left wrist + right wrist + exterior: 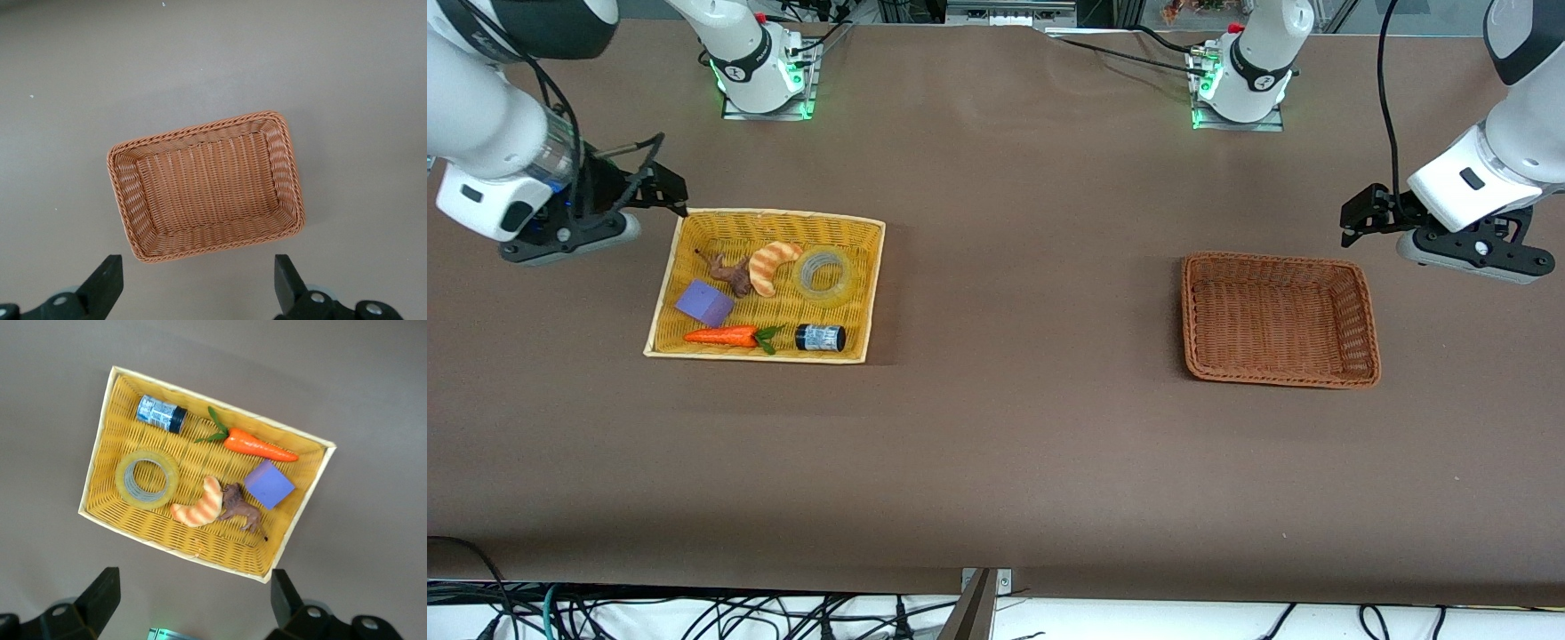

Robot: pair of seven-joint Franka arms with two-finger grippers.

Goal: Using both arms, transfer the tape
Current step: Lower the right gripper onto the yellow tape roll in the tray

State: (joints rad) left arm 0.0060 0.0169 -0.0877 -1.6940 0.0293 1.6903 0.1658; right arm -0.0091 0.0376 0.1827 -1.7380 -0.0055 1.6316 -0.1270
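The tape, a translucent yellowish ring, lies flat in the yellow woven basket, beside a croissant; it also shows in the right wrist view. My right gripper hangs open and empty over the bare table just off the basket's corner, at the right arm's end; its open jaws show in the right wrist view. My left gripper hangs open and empty over the table beside the empty brown wicker basket, at the left arm's end. In the left wrist view its jaws stand wide apart, with that basket past them.
The yellow basket also holds a croissant, a brown toy animal, a purple block, a carrot and a small dark jar. Brown tabletop stretches between the two baskets.
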